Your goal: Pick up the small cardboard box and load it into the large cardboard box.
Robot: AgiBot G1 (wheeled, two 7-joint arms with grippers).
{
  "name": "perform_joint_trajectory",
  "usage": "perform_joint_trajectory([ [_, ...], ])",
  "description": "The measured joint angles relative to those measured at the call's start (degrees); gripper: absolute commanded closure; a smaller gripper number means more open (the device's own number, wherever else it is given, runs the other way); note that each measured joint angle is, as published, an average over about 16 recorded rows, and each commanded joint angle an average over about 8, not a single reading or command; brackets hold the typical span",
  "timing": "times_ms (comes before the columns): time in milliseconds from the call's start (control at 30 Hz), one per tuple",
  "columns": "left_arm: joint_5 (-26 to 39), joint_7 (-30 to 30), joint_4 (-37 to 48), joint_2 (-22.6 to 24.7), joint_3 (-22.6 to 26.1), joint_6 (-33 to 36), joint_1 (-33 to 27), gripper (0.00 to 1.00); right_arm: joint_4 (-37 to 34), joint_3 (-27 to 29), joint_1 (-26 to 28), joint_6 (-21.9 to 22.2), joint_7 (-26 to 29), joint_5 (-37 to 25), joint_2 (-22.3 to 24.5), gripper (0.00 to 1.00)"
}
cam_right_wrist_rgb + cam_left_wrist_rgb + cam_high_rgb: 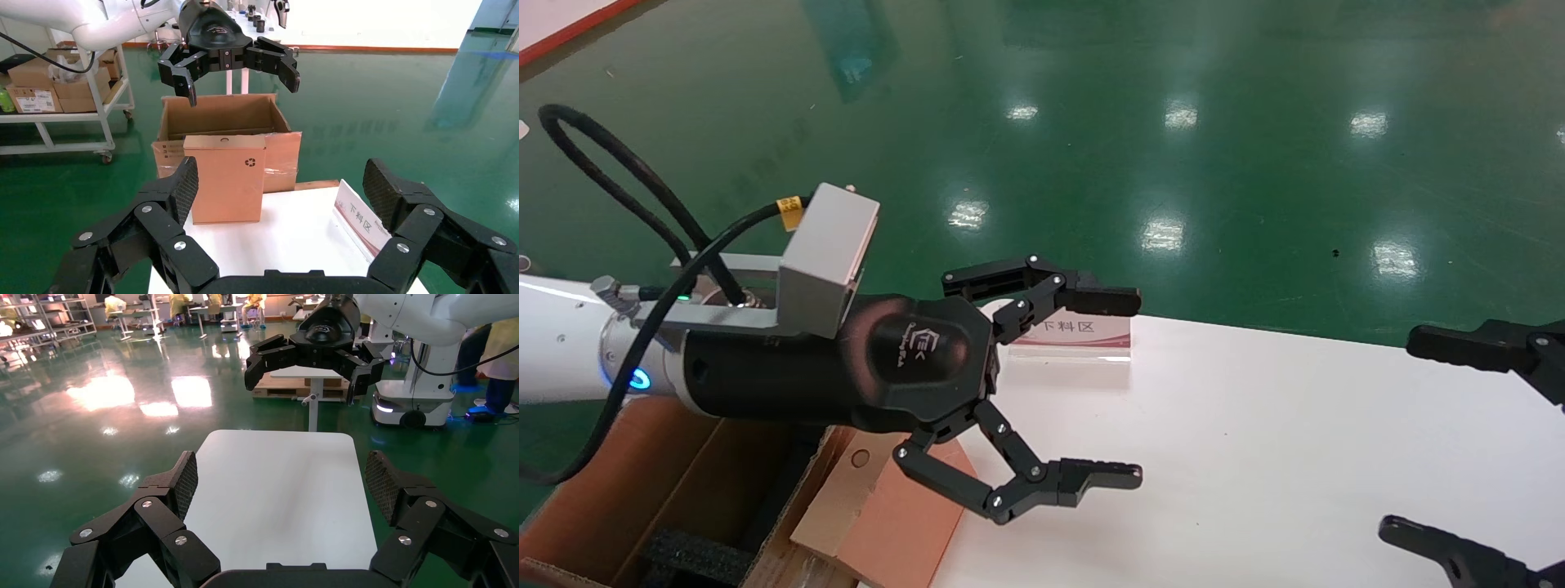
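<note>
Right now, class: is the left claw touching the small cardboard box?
Apart. The right wrist view shows the left claw open in the air, with the large cardboard box showing between its fingertips and the upright small cardboard box.

White arm, black linkage tools

The left tool (1091, 388) has a glossy black housing with a white logo, silver screws along its fingers; a grey camera box, looped black cable with yellow tag, blue ring light; the right tool (1459, 441) is matching black.

The left claw (1128, 388) hangs above the table's (1254, 457) left end, fingers spread wide and holding nothing. The right claw (1459, 441) hovers over the table's right end, equally agape.
</note>
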Motion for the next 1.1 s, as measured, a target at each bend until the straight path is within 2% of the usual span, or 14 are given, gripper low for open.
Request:
perform_joint_trajectory([
  [400,0.60,-0.41,-0.01,-0.20,0.27,-0.20,-0.13,0.00,-0.01,0.00,0.00,0.01,0.00,0.00,0.00,0.00],
  [633,4.50,-2.93,-1.02,-1.36,1.70,-1.23,-1.68,0.00,-0.04,-0.02,0.01,0.01,-0.01,0.01,0.00,0.00],
  [833,12.94,-7.87,-2.57,-2.59,5.02,-1.15,-6.50,0.00,-0.06,-0.04,0.02,0.01,-0.03,0.03,0.01,0.00],
  [1100,29.19,-18.69,-4.02,-1.85,13.27,1.78,-18.53,0.00,-0.07,-0.08,0.04,0.02,-0.05,0.05,0.02,0.00],
])
